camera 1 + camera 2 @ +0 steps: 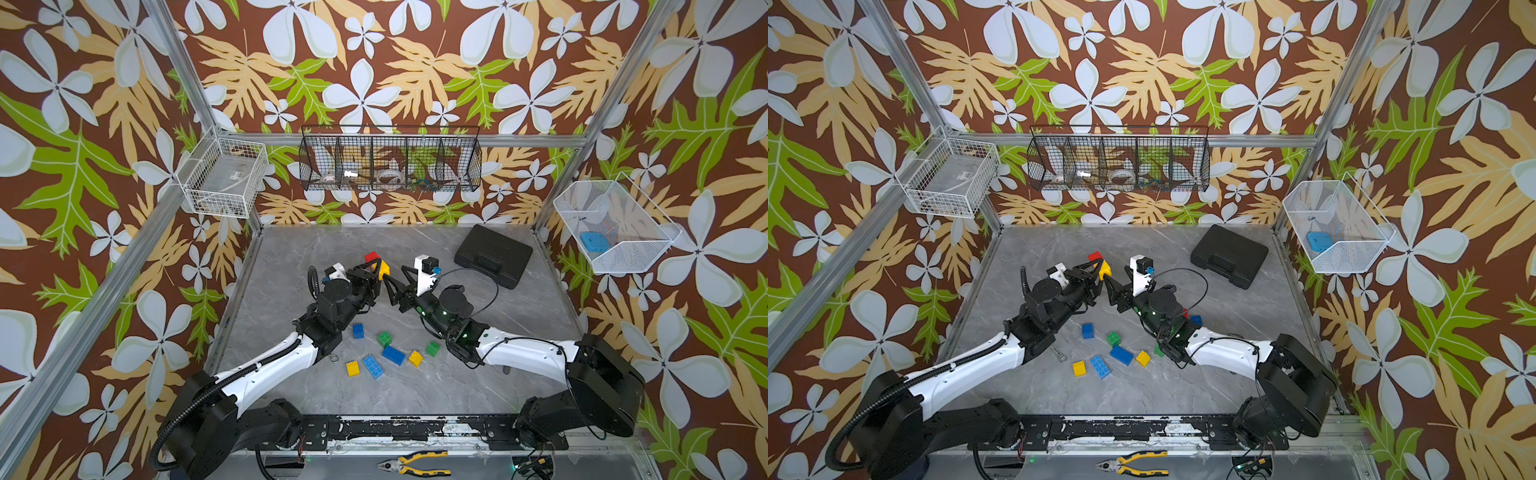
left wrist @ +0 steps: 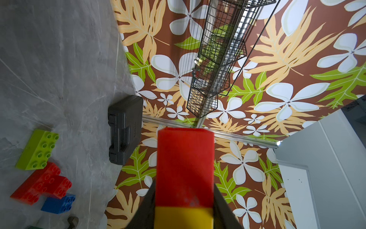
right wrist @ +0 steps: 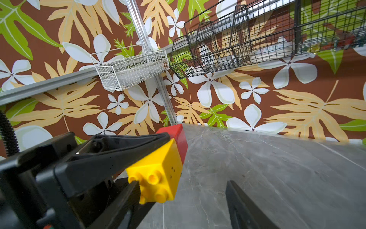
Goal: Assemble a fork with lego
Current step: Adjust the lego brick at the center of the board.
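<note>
Two joined bricks (image 2: pixel 185 168), one red, one yellow, sit clamped in left gripper (image 2: pixel 184 184); right gripper (image 1: pixel 394 273) stands open.

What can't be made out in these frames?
- Lime-green, red and blue lego bricks: clear in left wrist view; in a top view the right arm covers them.
- Black wire basket contents: both top views, too small behind mesh.
- Small metal item beside the left arm: top views, too small to identify.

grey marbled counter (image 1: pixel 291 257). a shut black case (image 1: pixel 493 255) lies near its far right corner. loose lego bricks (image 1: pixel 393 355), blue, green and yellow, lie scattered toward the front middle, a small metal piece (image 1: pixel 332 358) near them.
</note>
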Robot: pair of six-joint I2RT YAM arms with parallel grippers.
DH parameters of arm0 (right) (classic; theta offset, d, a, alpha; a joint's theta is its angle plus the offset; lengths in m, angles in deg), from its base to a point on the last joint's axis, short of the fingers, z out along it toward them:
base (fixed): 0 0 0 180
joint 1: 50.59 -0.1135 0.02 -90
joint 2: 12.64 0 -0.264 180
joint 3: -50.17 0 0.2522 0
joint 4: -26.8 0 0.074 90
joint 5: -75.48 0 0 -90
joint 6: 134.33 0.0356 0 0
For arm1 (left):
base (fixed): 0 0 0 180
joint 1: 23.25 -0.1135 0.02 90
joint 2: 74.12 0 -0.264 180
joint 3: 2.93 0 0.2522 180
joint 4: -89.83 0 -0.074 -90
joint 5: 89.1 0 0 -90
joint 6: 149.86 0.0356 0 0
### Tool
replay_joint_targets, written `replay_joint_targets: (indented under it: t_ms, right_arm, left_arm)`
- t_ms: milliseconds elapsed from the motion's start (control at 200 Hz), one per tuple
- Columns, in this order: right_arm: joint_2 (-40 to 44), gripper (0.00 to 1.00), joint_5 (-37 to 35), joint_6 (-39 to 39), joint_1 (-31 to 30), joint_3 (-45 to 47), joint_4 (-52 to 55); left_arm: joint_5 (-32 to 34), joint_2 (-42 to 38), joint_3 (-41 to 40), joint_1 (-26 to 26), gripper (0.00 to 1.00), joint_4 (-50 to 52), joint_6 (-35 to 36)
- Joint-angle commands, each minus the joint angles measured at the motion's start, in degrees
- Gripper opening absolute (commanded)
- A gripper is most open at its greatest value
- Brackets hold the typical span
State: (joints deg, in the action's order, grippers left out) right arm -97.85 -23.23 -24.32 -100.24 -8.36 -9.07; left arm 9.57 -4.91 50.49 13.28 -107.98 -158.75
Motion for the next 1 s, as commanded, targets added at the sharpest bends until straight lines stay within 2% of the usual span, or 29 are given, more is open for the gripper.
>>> replay_joint_targets:
  t_ms: [0,265,696,996]
  right_arm:
    - [-0.74,0.71,0.64,-4.01,-0.79,-1.04,-0.45]
    - [-2.48,0.69,-0.76,-6.04,-2.03,-2.99,1.2]
    - [-5.01,0.49,-3.16,-8.84,-2.03,-6.55,4.34]
    - [-5.06,0.32,-3.23,-9.98,-2.04,-8.13,6.7]
  left_arm:
    - [-0.47,-0.49,-0.18,0.2,0.13,-1.84,-1.17]
    - [-1.64,0.21,-0.24,0.29,0.11,-3.46,-1.99]
    - [-2.12,-0.41,-0.79,0.47,0.1,-4.07,-2.5]
    - [-2.51,-0.68,-1.07,0.47,0.1,-4.39,-2.76]
